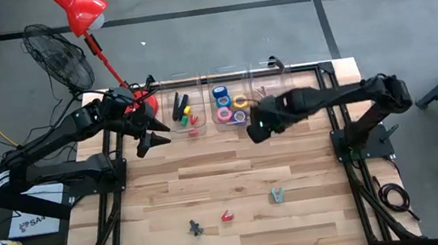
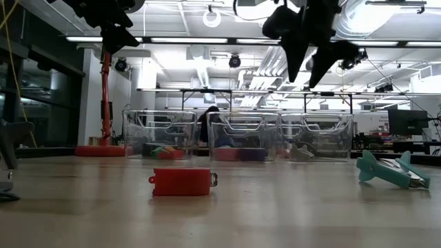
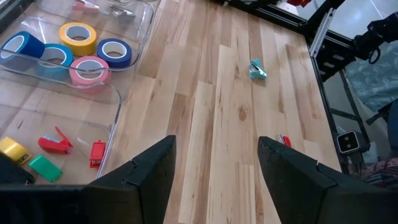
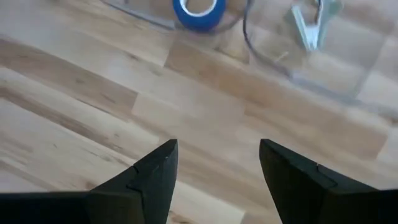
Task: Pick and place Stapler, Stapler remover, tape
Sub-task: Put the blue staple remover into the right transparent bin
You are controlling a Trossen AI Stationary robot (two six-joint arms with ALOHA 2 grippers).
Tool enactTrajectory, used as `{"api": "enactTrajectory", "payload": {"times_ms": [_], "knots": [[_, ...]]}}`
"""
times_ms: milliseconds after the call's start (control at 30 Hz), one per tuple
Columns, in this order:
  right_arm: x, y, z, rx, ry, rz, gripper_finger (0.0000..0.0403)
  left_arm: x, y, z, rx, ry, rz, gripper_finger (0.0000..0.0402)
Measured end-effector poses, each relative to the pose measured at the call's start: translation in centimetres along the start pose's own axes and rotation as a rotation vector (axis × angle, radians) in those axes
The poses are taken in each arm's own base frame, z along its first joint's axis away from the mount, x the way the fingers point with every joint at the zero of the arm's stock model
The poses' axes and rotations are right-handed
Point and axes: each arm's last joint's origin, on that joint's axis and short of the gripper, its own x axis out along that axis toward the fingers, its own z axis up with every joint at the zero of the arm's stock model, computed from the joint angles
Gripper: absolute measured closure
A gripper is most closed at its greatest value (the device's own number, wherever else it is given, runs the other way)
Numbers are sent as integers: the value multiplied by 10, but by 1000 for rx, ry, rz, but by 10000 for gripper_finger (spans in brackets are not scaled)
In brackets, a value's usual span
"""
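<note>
Your left gripper (image 1: pixel 150 137) hangs above the back left of the table (image 1: pixel 242 222), by the leftmost clear bin (image 1: pixel 186 114), and its jaws stand apart with nothing between them. Your right gripper (image 1: pixel 256 128) hangs just in front of the middle bin (image 1: pixel 228 104), jaws likewise apart and empty.

The tape (image 3: pixel 93 68) sits in the middle bin as small rings with open centres: in the left wrist view you can count two blue rolls, a lighter blue one, a yellow roll (image 3: pixel 78 37) and a pink one, lying flat and packed close together. The right wrist view catches one blue roll (image 4: pixel 198 12) against the bin's clear wall.

The leftmost bin holds small red, yellow and green pieces (image 3: pixel 45 157); they look like staplers or removers, but you cannot be sure at this range.

Out on the open table, near the front, three items lie well apart: a teal clawed piece (image 1: pixel 277 194), a small red piece (image 1: pixel 227 216) and a dark grey piece (image 1: pixel 194 226). In the low view the red one (image 2: pixel 181 181) is a squat block with a metal tip, and the teal one (image 2: pixel 387 170) lies on its side, forked end up.
</note>
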Motion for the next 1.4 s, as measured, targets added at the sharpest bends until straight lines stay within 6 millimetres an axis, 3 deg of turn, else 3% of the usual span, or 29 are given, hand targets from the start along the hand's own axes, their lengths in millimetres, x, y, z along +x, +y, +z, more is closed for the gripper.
{"api": "enactTrajectory", "payload": {"times_ms": [333,700,867,1100,1400], "knots": [[-3,19,-71,287,-48,-90,185,0,0,0,0,0,0,179],[38,42,-123,338,140,-232,157,0,0,0,0,0,0,179],[48,55,-146,381,191,-187,131,0,0,0,0,0,0,179],[71,71,-167,388,247,-143,116,0,0,0,0,0,0,179],[93,72,-172,399,246,-219,116,0,0,0,0,0,0,179]]}}
